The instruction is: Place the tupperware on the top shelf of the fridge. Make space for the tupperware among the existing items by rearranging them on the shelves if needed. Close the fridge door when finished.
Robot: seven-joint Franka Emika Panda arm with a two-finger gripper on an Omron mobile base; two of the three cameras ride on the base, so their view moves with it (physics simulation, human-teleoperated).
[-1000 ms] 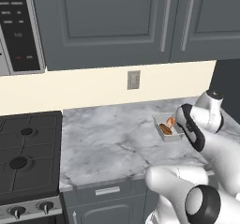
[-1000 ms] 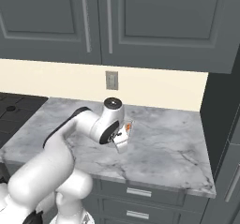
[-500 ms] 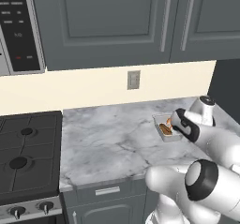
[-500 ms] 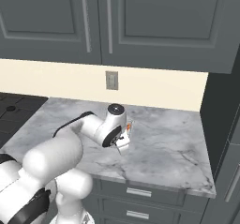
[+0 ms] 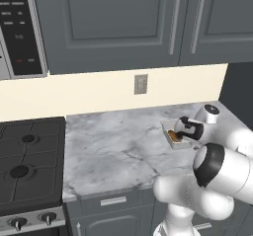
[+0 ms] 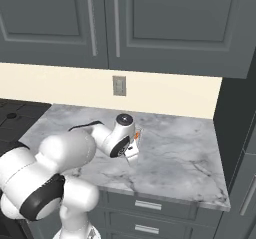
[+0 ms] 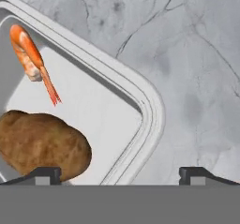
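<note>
The shallow grey rectangular tupperware (image 7: 140,101) is sitting on the marbled grey-white stone counter (image 5: 113,151), toward its right end, holding an orange shrimp (image 7: 33,59) and a brown potato-like lump (image 7: 42,143). The white arm's two-finger gripper (image 7: 119,174) is hovering just above it, fingers spread wide, apparently straddling the container's rim.

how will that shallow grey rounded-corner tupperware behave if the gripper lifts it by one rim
The shallow grey rounded-corner tupperware looks rigid, so it likely holds shape. Lifted by one rim it may tilt; the loose brown potato and orange shrimp could slide. The open gripper straddles its wall.
</note>
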